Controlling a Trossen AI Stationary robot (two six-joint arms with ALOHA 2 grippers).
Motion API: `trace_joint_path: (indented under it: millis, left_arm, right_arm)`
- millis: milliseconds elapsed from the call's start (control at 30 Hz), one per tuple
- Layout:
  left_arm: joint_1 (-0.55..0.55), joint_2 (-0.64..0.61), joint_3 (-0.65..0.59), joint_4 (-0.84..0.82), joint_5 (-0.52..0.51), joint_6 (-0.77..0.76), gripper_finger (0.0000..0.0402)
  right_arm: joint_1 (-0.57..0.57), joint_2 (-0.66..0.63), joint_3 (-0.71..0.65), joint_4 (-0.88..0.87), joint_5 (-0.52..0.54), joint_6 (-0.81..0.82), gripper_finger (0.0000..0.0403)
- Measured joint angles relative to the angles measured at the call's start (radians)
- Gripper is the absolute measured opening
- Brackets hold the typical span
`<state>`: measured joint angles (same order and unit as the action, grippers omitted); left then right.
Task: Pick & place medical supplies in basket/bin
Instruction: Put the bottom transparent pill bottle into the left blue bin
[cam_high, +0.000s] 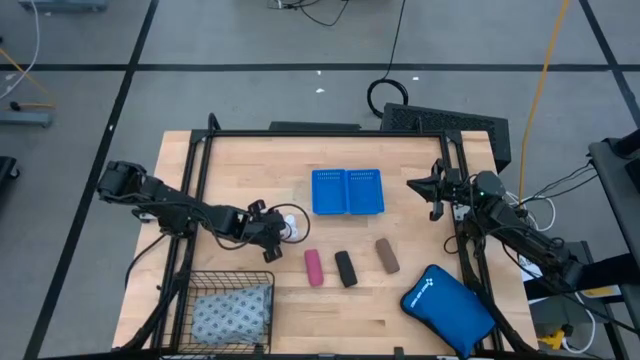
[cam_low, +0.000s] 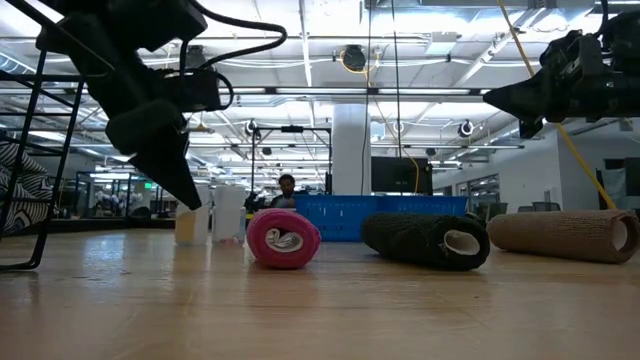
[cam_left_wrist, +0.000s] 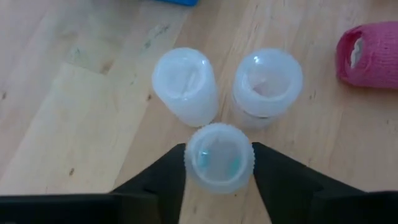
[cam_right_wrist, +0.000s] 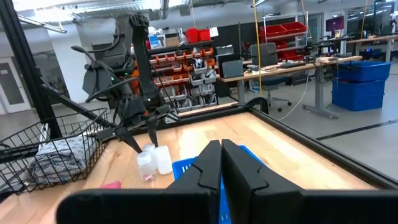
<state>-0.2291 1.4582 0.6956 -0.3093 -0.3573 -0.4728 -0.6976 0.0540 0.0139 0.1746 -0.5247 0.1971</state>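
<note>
Basket (cam_high: 180, 300) sits at 7 o'clock on the table (cam_high: 250, 160), with the dotted pack (cam_high: 232, 312) already lying inside it.

Left gripper (cam_high: 276, 228) is low over the vials (cam_high: 291, 228), just left of table centre. In the left wrist view the two dark fingers (cam_left_wrist: 163, 180) stand either side of the nearest vial (cam_left_wrist: 219, 157), parted about as wide as the vial. Whether the pads touch it I cannot tell; the grip looks not yet closed. The other two vials (cam_left_wrist: 185, 86) stand upright just beyond it, all three nearly touching.

Judged step: picking that nearest vial. To do it well, close slowly and squarely on the vial's body rather than the cap, and keep the fingertips short of the two neighbours so neither is knocked over. Lift straight up before any sideways travel.

Tray (cam_high: 347, 191) is at 12 o'clock from centre, with no supplies visible in either compartment. Below it lie the pink roll (cam_high: 314, 267), black roll (cam_high: 345, 268) and brown roll (cam_high: 387, 256), in a row from 6 towards 4 o'clock, well apart from each other. Blue pouch (cam_high: 447, 308) is at 5 o'clock.

Right gripper (cam_high: 430, 186) waits above the table's 3 o'clock edge; its fingers (cam_right_wrist: 205, 171) are pressed together, holding nothing.
</note>
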Motion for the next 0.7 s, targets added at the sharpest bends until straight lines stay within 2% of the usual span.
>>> trace_joint_path:
  millis: [133,233,333,433,600,700]
  left_arm:
    - [0.000,0.000,0.000,0.002,0.000,0.001,0.0139]
    - [0.000,0.000,0.000,0.002,-0.004,-0.004,0.0140]
    - [0.000,-0.006,0.002,-0.005,-0.006,-0.035,0.0158]
    - [0.001,-0.037,0.004,0.002,-0.007,-0.052,0.0165]
    - [0.021,-0.129,0.004,0.001,-0.007,-0.097,0.0140]
    - [0.044,-0.186,0.004,0.013,-0.015,-0.112,0.0139]
  right_arm:
    - [0.000,0.000,0.000,0.000,0.000,0.000,0.0004]
    - [0.000,0.000,0.000,0.000,0.000,0.000,0.0004]
    - [0.000,0.000,0.000,0.000,0.000,0.000,0.0004]
    - [0.000,0.000,0.000,0.000,0.000,0.000,0.0004]
    - [0.000,0.000,0.000,0.000,0.000,0.000,0.0004]
    - [0.000,0.000,0.000,-0.001,0.000,0.000,0.0004]
